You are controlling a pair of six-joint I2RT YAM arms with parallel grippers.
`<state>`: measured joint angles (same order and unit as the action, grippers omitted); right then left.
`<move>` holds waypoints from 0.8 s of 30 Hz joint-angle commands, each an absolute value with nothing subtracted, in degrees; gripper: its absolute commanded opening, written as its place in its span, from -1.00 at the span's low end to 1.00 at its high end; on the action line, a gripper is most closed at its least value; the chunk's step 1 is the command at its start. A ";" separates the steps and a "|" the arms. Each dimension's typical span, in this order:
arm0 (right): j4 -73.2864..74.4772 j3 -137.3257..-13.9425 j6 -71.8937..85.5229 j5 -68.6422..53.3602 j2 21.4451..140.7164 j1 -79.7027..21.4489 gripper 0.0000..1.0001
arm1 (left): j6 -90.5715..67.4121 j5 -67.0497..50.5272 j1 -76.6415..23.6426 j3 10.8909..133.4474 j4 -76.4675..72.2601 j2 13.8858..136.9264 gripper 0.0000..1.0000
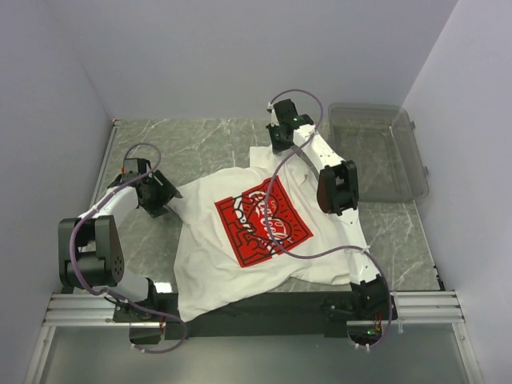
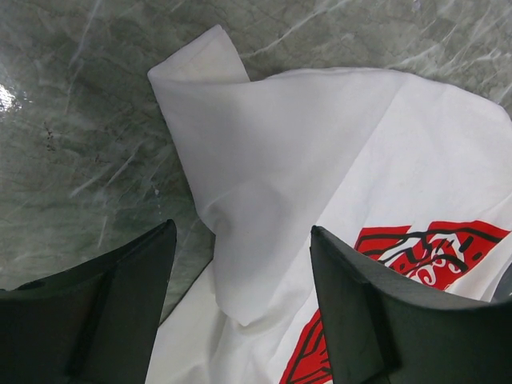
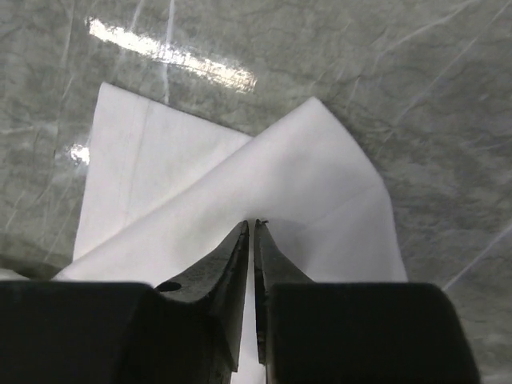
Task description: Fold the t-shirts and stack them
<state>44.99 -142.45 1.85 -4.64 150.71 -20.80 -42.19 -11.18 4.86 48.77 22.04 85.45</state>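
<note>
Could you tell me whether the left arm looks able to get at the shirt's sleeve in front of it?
Probably yes. The left gripper is open at the sleeve of the shirt. The sleeve's raised fold lies in line between its fingers, with nothing in the way.

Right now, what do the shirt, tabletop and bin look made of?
T-shirt: soft matte white fabric, probably cotton knit; it creases and drapes.
Tabletop: glossy grey-green marble look, veined with glare; stone or laminate, can't tell.
Bin: clear grey plastic; table shows through.
</note>
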 commanded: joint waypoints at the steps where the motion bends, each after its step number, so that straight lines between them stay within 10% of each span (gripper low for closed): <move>1: 47.46 -142.21 1.41 -8.17 150.30 -20.39 -0.75 | -40.26 -12.31 5.27 48.78 21.71 83.94 0.46; 3: 47.37 -141.68 1.58 -8.61 149.42 -20.04 -1.00 | -39.73 -11.95 5.36 48.43 21.97 83.67 0.46; 15: 40.95 -125.06 0.79 -18.73 130.08 -16.17 -1.00 | -38.58 -12.91 7.12 46.06 21.97 80.51 0.45; 16: 42.44 -126.46 1.05 -16.89 130.77 -16.00 -0.45 | -38.32 -13.18 7.21 45.79 21.80 80.25 0.46; 19: 44.03 -128.92 2.46 -15.03 134.29 -15.91 0.36 | -37.71 -13.53 7.12 44.83 21.45 79.10 0.48; 24: 44.65 -132.27 4.65 -13.19 140.27 -16.43 0.39 | -37.09 -13.98 7.21 43.24 21.36 77.35 0.50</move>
<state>43.57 -130.45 2.83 -15.20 136.05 -15.73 -38.63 -12.53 7.07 43.94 22.11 79.50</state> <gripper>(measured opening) 0.692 0.744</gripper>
